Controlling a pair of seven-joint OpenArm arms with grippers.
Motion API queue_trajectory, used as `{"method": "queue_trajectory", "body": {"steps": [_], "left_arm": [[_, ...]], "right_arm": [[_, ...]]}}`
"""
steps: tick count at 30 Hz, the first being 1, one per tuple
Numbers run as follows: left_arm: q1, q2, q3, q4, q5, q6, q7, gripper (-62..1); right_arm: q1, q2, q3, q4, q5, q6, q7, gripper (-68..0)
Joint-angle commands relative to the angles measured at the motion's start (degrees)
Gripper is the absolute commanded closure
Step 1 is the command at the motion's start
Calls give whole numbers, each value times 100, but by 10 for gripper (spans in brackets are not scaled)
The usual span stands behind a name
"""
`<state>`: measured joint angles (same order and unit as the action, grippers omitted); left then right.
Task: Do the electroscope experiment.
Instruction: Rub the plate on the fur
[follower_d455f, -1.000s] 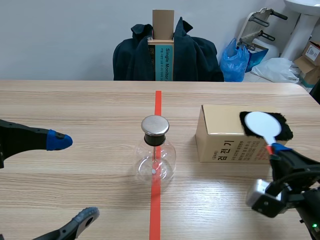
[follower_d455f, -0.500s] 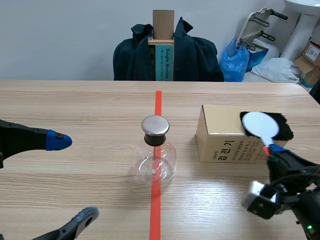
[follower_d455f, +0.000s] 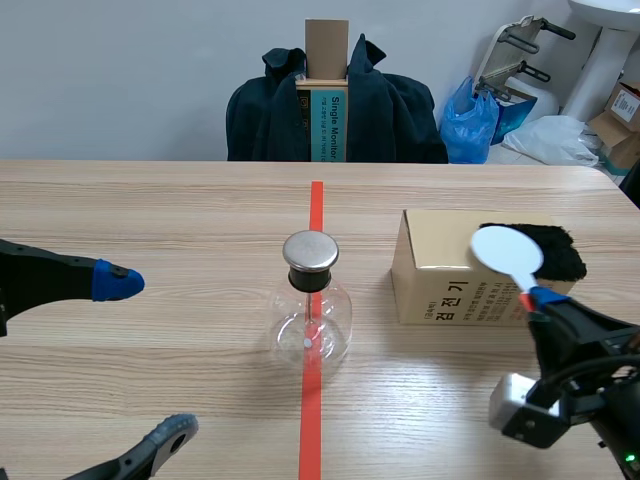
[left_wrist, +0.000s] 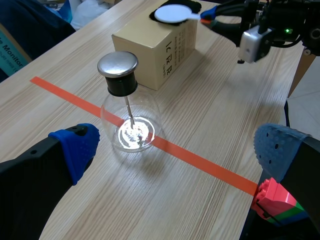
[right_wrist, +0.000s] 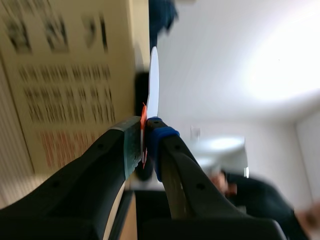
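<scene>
1. My right claw (follower_d455f: 533, 300) is clamped on the thin red handle of the white paddle (follower_d455f: 507, 250). Its disc hangs over the front top edge of the box (follower_d455f: 440, 268), touching or just above the black fur (follower_d455f: 562, 255) lying there
2. My left claw (left_wrist: 176, 149) stands wide apart and holds nothing, near the table's left edge
3. The glass flask (follower_d455f: 311, 310) with its metal cap (follower_d455f: 310, 251) stands on the red tape line mid-table, well apart from both claws
4. The handle is slim, so I judge the paddle could twist or slip as I swing it. Coming in low could tip the flask, and brushing the box might bleed off charge
5. My right wrist view shows the disc edge-on and the handle pinched between my pads (right_wrist: 157, 136), but no flask. My left wrist view alone shows the rod (left_wrist: 129, 107) inside the flask and a toy brick (left_wrist: 277, 202) under one finger
</scene>
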<state>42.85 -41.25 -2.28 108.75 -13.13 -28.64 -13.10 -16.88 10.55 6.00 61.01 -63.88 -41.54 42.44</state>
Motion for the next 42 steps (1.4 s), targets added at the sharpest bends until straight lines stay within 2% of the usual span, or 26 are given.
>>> {"method": "queue_trajectory", "body": {"steps": [1,3,4,7,8,9,12,13,14,17,18,22,23,27,42], "left_arm": [[-20,59,11,44,-83,4,-79,-623],[-20,59,11,44,-83,4,-79,-623],[-20,59,11,44,-81,2,-79,-623],[-20,59,11,44,-81,2,-81,-623],[-20,59,11,44,-81,2,-81,-623],[-20,59,11,44,-81,2,-85,-623],[-85,59,11,44,-81,2,-44,-623],[-98,59,11,44,-81,0,-46,-623],[-98,59,11,44,-83,2,-42,-623],[-98,59,11,44,-83,0,-39,-623],[-98,59,11,44,-83,0,-37,-623],[-98,59,11,44,-83,0,-35,-623],[-96,59,11,44,-83,0,-31,-623],[-96,59,11,44,-83,0,-9,-623],[-96,59,11,44,-81,0,7,-623]], "right_arm": [[33,22,44,26,155,-184,-623,-7],[17,26,85,26,151,-173,-1217,-7],[22,39,98,26,149,-170,-1209,-7],[57,55,94,28,107,-175,-393,-7],[57,48,94,28,107,-177,-306,-7],[52,35,101,28,131,-184,-417,-7],[35,24,118,26,131,-199,-1381,-7],[37,28,118,26,127,-195,-1451,-7],[44,39,111,26,116,-192,-1333,-7],[87,35,105,28,101,-192,-516,-7],[85,26,107,28,105,-199,-474,-7],[50,24,111,26,127,-190,-1390,-7],[52,26,111,26,125,-155,-1421,-7],[70,24,105,26,105,-87,-778,-7],[68,59,140,186,129,-87,-348,-7]]}}
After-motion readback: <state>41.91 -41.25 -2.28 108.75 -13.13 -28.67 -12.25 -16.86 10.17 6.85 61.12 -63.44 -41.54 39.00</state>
